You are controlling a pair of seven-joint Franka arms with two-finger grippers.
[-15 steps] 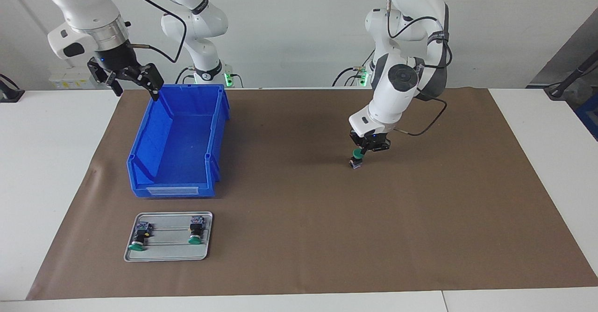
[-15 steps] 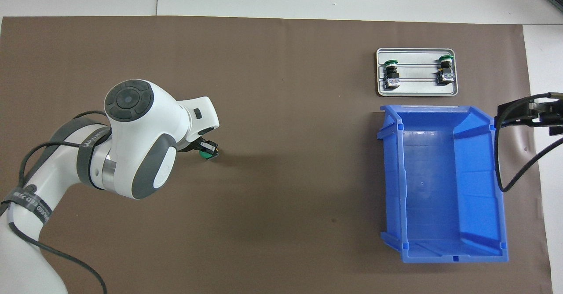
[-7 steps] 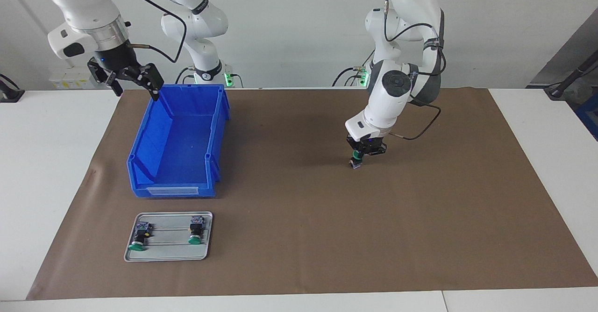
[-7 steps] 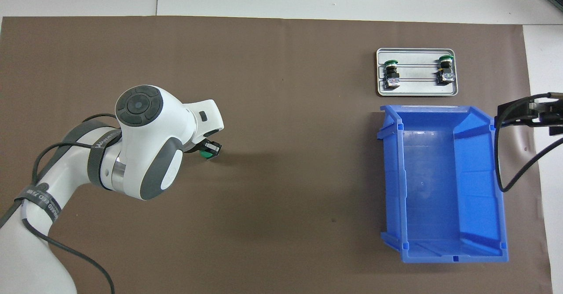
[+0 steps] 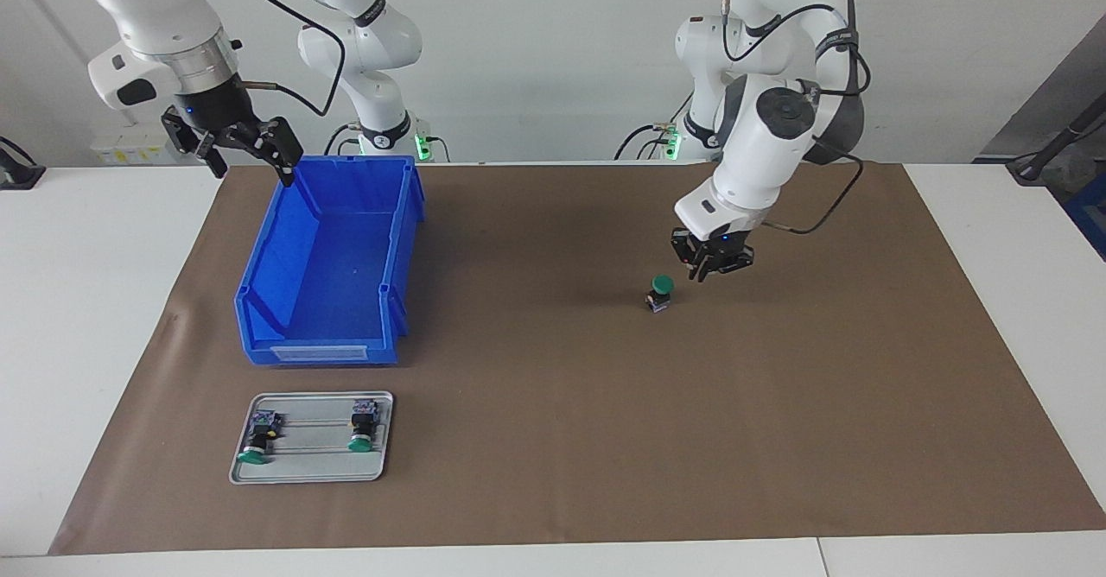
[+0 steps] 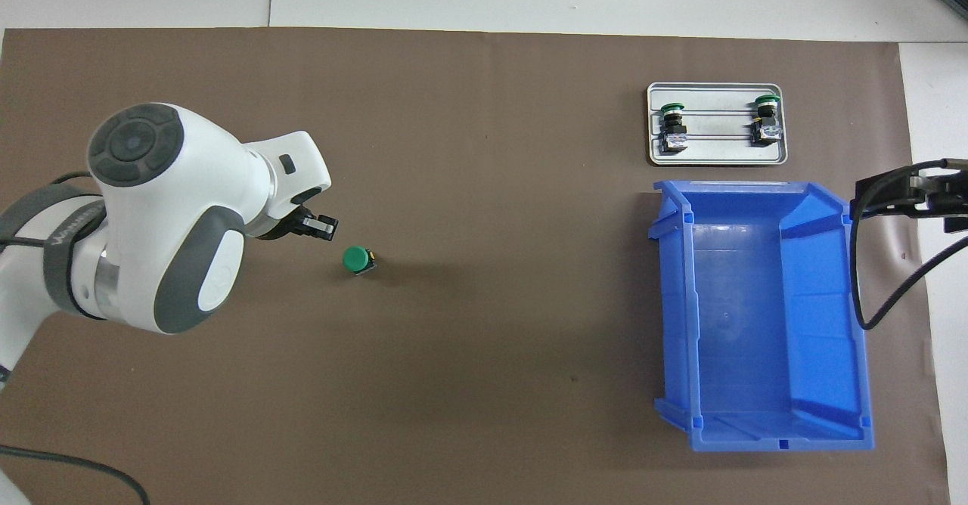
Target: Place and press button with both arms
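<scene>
The button [image 5: 661, 291] [image 6: 355, 260], a green cap on a short black body, stands upright and free on the brown mat, toward the left arm's end of the table. My left gripper [image 5: 714, 271] [image 6: 324, 227] hangs well above the mat beside the button and clear of it, its fingers slightly apart with nothing between them. My right gripper [image 5: 246, 152] [image 6: 904, 193] waits, raised and open, over the corner of the blue bin [image 5: 399, 240] [image 6: 756, 316] farthest from the robots.
The blue bin has nothing in it. Just farther from the robots than the bin lies a grey metal tray [image 5: 311, 466] [image 6: 717, 155] holding two green-capped switches [image 5: 257, 439] [image 5: 361, 428]. The brown mat [image 5: 553, 439] covers most of the table.
My left gripper has let go of the button, risen and drawn back toward the left arm's end. The button now stands alone on the mat. The right arm has not moved.
</scene>
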